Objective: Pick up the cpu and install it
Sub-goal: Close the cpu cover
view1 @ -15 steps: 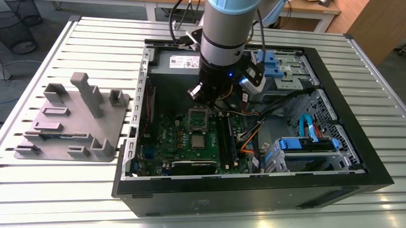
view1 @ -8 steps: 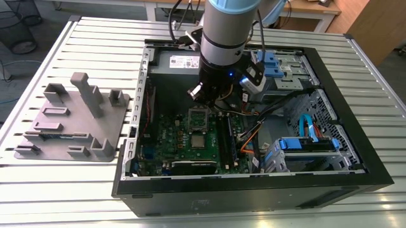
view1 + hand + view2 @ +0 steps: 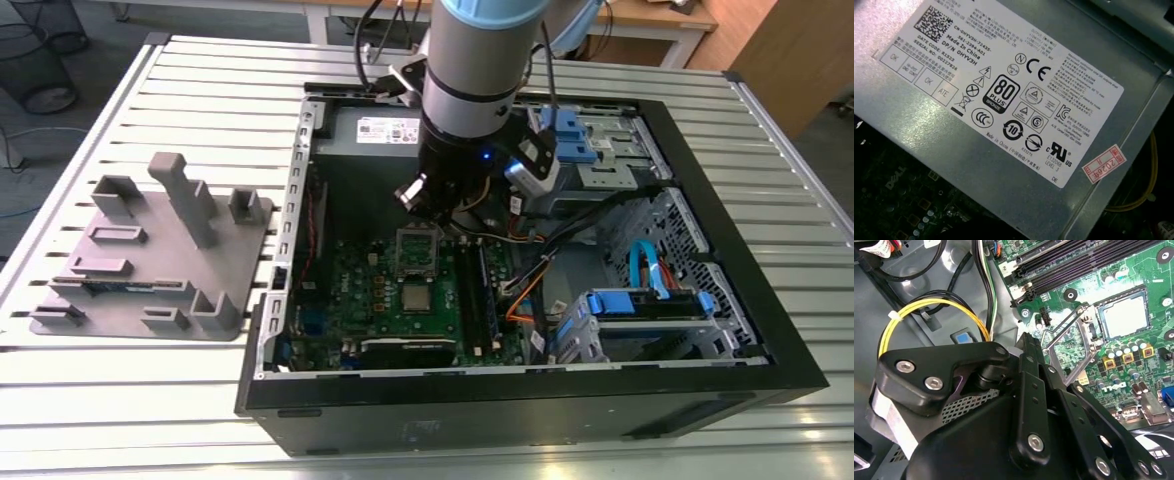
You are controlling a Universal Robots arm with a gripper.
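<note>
The cpu (image 3: 416, 297) lies flat in the motherboard socket, its silver-grey top facing up; the second wrist view shows the cpu (image 3: 1122, 315) framed by the dark socket. The metal socket frame (image 3: 1066, 342) is hinged up and open beside it, also visible as the socket frame (image 3: 416, 245) in the exterior view. My gripper (image 3: 430, 205) hangs inside the case above that open frame, apart from the cpu and nearer the power supply. Its black linkage (image 3: 1029, 400) is close to the camera in the second wrist view.
The open black computer case (image 3: 534, 400) lies on a slatted metal table (image 3: 160, 400). A grey power supply (image 3: 1004, 100) sits at the case's far end. Cables (image 3: 934, 305), memory slots (image 3: 1074, 265) and blue drive bays (image 3: 647, 305) crowd the interior. A grey moulded tray (image 3: 147, 255) stands at the exterior view's left.
</note>
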